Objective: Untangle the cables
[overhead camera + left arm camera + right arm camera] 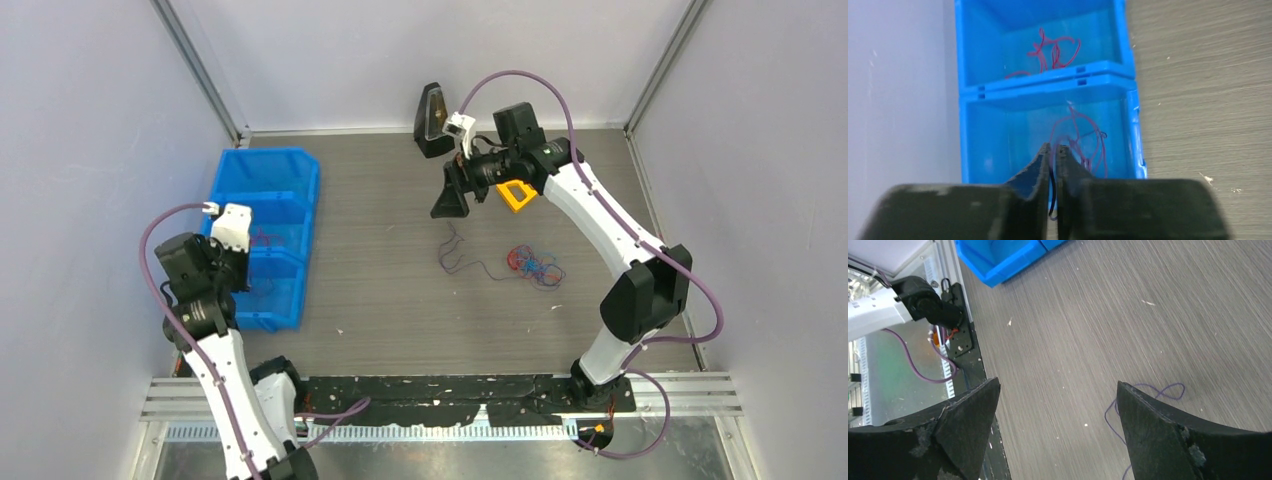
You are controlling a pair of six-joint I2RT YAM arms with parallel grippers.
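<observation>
A tangle of red and blue cables (535, 265) lies on the table right of centre. A loose purple cable (455, 256) trails from it toward the left and also shows by the right finger in the right wrist view (1148, 390). My right gripper (1057, 385) hangs open above the table, nothing between its fingers; in the top view it (452, 200) sits just behind the purple strand. My left gripper (1053, 147) is over the blue bin (1048, 86), shut on a thin dark strand (1052, 182) that runs up into the purple cables (1083, 140) in the near compartment. Red cables (1055, 50) lie in the compartment beyond.
The blue bin (268, 170) stands along the left wall with three compartments in a row. A black wedge-shaped object (433, 120) stands at the back wall. A black strip (450, 388) runs along the table's near edge between the arm bases.
</observation>
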